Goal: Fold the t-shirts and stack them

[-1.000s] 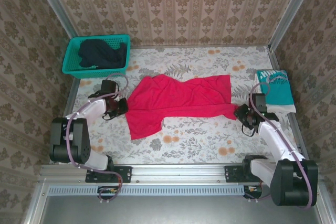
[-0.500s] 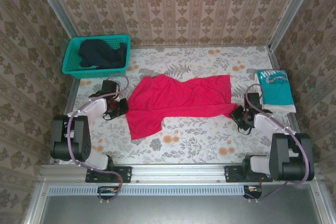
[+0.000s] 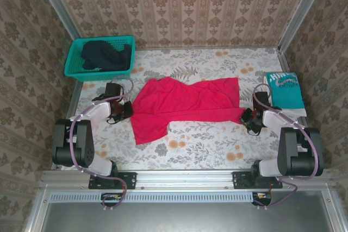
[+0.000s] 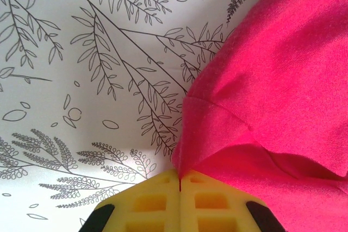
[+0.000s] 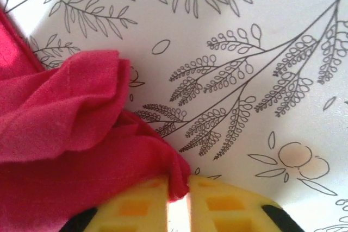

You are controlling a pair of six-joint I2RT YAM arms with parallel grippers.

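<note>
Red shirt (image 3: pixel 185 104): it is spread across the middle of the table (image 3: pixel 206 145), mostly flat with some creases. One sleeve is turned toward the near edge.
Left gripper (image 3: pixel 126 111): it is set low at the red shirt's left edge. In the left wrist view the left gripper (image 4: pixel 179 180) is seen with its yellow pads (image 4: pixel 149 205) pressed together. A corner of the red shirt (image 4: pixel 283 80) is pinched in the seam between them.
Right gripper (image 3: pixel 247 118): it is set low at the red shirt's near right corner. In the right wrist view the right gripper (image 5: pixel 179 188) is seen clamped on a fold of the red shirt (image 5: pixel 60 129). A thin slit is left between the pads beside the cloth.
Teal shirt (image 3: pixel 285 89): it is laid folded at the table's right edge, white print up. It is just beyond the right gripper and apart from the red shirt.
Dark shirt (image 3: pixel 106 55): it is heaped inside the basket (image 3: pixel 73 63).
Basket: it is placed at the table's far left corner, well apart from the teal shirt.
Table: a leaf-and-flower pattern is seen on its surface, bare beside both grippers.
</note>
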